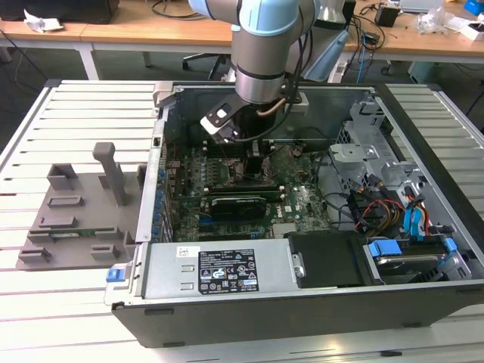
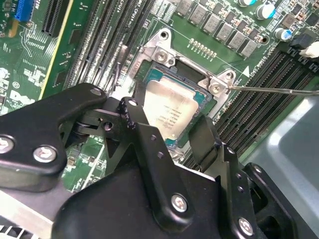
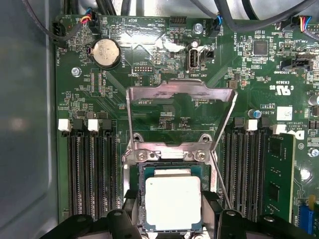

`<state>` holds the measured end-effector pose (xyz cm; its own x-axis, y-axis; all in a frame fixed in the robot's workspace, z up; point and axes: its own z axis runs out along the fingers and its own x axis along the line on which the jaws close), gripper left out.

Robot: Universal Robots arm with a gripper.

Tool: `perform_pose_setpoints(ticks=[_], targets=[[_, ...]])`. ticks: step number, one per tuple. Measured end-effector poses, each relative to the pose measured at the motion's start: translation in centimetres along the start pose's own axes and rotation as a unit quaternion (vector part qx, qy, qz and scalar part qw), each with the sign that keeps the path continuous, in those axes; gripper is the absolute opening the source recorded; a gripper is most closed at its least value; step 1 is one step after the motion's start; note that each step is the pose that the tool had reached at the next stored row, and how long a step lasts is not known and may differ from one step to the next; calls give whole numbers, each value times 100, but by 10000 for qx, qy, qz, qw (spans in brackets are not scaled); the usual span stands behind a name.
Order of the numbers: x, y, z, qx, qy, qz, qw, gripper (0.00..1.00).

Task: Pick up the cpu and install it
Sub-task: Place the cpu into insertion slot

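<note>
Cpu (image 3: 173,201) (image 2: 172,107): seated flat in the socket (image 3: 172,155) on the motherboard (image 3: 149,74), below the socket's raised metal lid (image 3: 180,87). Pincer (image 3: 172,199) (image 2: 167,122): part open around the cpu's two opposite edges, over the socket.

Here's the black pincer (image 2: 168,124), hanging low over the green motherboard (image 2: 15,64). Right at its tip the cpu (image 2: 172,104) lies flat in the socket, silvery top up, with the metal socket bracket (image 2: 164,52) just beyond it. From the bracket's corner a thin lever (image 2: 274,90) runs across the dark memory slots (image 2: 271,69). A grey case wall (image 2: 294,134) stands beside the pincer.
</note>
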<state>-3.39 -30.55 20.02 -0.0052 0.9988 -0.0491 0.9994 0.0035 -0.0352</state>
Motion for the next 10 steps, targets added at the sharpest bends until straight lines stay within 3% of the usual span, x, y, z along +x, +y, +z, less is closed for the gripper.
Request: perform_pose_setpoints(ticks=[6,10], targets=[[8,-8,-13,1,0,9,10000,62],[4,-11,-85,1,0,9,10000,62]])
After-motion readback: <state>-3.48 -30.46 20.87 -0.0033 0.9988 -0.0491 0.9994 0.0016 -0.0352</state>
